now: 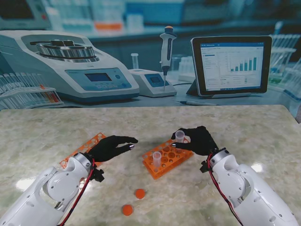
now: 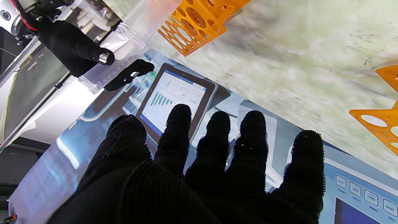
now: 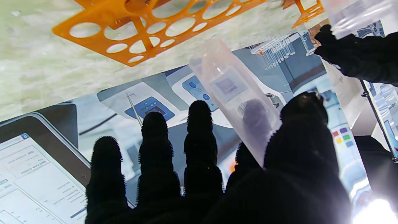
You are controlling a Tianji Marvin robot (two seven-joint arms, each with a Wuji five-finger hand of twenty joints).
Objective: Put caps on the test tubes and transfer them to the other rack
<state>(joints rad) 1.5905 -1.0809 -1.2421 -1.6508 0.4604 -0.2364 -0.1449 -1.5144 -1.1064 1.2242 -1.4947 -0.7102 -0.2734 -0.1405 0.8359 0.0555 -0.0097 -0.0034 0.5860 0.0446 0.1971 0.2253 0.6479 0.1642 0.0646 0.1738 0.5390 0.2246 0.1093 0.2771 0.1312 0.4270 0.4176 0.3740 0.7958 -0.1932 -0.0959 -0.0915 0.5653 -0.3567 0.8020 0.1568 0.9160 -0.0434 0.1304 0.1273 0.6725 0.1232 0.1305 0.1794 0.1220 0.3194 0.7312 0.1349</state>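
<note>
1. Holding a clear uncapped tube (image 1: 179, 136) between thumb and fingers, the right hand (image 1: 198, 140) hovers over the far end of the nearer orange rack (image 1: 167, 158); in the right wrist view the tube (image 3: 236, 96) lies pinched against the thumb, its closed end pointing away from the palm.
2. A second open tube (image 1: 156, 157) stands upright in that rack, just to the left of the right hand and a little nearer to me.
3. The left hand (image 1: 111, 147) is empty, its fingers stretched out flat and slightly apart, palm down, reaching toward the right hand without touching it.
4. Under and behind the left hand's wrist lies the other orange rack (image 1: 83, 149), mostly hidden by the arm; a corner of it (image 2: 382, 124) shows in the left wrist view.
5. Two orange caps lie on the surface nearer to me than both hands: one cap (image 1: 139, 193) roughly midway between the forearms, the other cap (image 1: 127, 210) just beside it, closer to the left arm.
6. The marbled surface (image 1: 244, 127) is bare beyond the right hand.
7. From the left wrist view the right hand (image 2: 74, 49) and its tube (image 2: 124, 46) appear beyond the left fingertips (image 2: 178, 116).
</note>
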